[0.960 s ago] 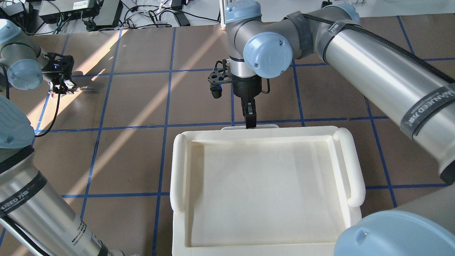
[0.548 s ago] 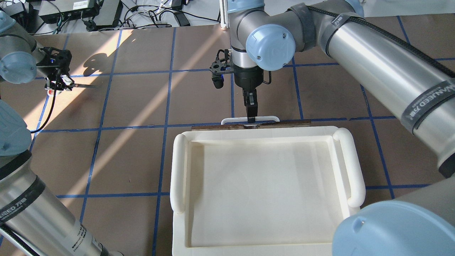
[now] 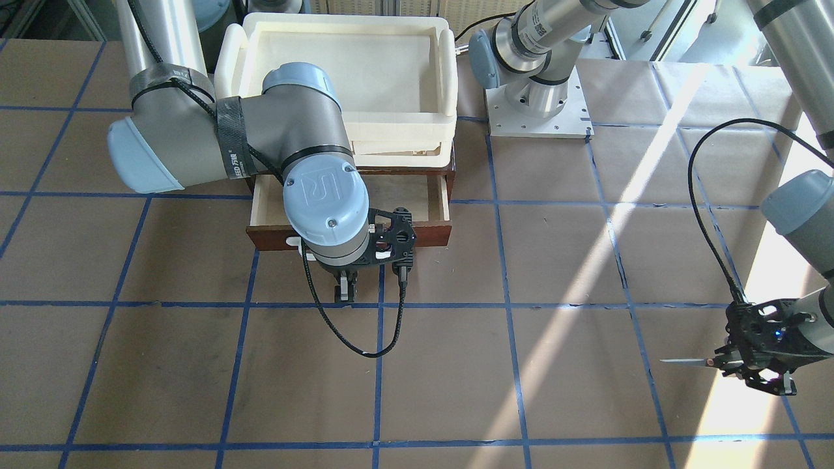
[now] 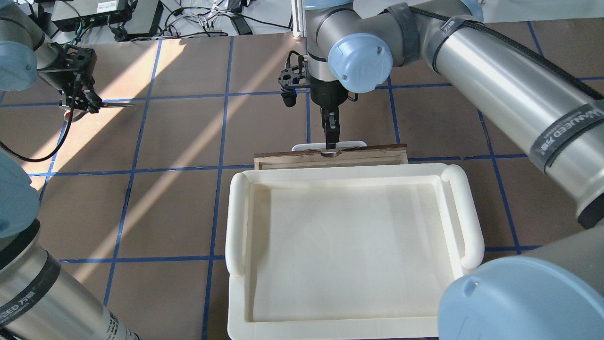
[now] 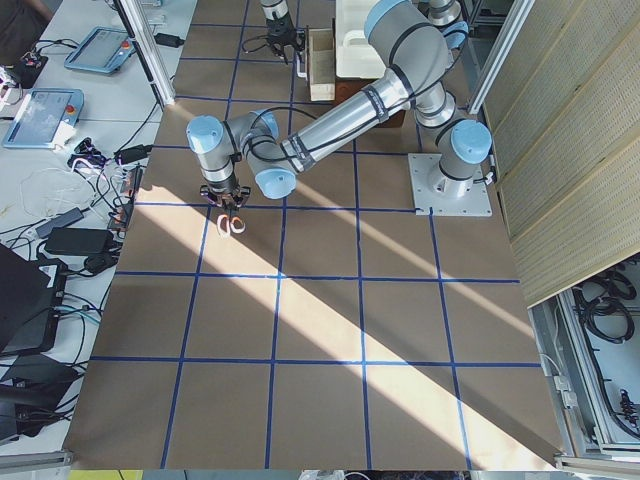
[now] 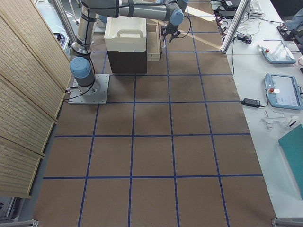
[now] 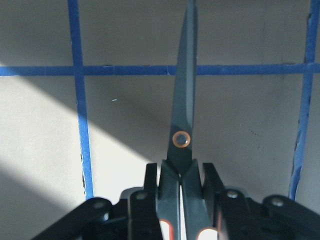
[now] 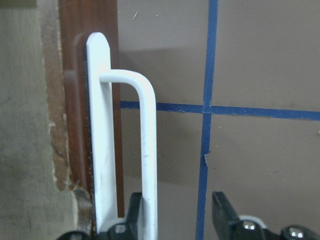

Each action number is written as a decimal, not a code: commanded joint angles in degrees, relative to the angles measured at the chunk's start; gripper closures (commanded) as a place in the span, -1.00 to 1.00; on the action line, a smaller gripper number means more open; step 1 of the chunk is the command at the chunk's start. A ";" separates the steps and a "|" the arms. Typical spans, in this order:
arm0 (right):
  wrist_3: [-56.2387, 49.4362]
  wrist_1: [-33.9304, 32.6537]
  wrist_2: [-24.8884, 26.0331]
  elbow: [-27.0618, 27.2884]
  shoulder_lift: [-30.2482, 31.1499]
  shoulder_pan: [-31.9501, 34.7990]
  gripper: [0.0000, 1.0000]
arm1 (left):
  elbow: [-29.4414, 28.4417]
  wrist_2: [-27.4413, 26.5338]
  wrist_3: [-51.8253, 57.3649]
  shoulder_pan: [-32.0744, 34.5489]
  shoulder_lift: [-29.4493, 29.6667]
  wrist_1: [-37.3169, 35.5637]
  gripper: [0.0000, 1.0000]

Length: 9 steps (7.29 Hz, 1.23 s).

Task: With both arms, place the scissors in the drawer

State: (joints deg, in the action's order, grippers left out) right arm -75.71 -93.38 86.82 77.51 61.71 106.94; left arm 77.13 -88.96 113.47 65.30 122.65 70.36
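**Task status.** One stage is judged complete. The scissors are held in the left gripper, and the drawer is partly open and still being pulled, with its pale plywood floor exposed. The transfer is not yet done: the scissors are well apart from the drawer, at the far left of the tabletop. The rest of the pull, the carry across, the lowering into the opening, the release and probably the closing of the drawer remain.

**Right gripper.** The right gripper is positioned at the white bar handle on the drawer front. In the wrist view the bar lies between the jaws, against one finger, with a clear gap to the other. The jaws are therefore parted, hooked around the bar and not clamped on it.

**Left gripper.** The jaws are closed narrowly on the neck of the scissors, just behind the pivot.

**Scissors.** The blades are closed together, slim and dark, and taper to a fine point. An orange ring marks the pivot. The handles are dark grey, and orange-red lining is visible at the loops. In the front-facing view the blades project level from the gripper, pointing toward the drawer side. They appear to be lifted off the tabletop.

**Cream tray.** A cream tray sits above the drawer and overhangs the rear of the opening, so only the front part of the drawer is accessible from above.
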 commanded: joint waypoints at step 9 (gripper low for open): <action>0.56 -9.46 0.99 0.01 -0.98 -0.76 -0.15 | 0.91 -3.86 -14.76 9.84 -6.55 8.04 1.00</action>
State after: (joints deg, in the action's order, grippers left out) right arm -75.39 -102.43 87.54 77.49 60.93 106.18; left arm 78.04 -92.73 98.93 74.90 116.07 78.42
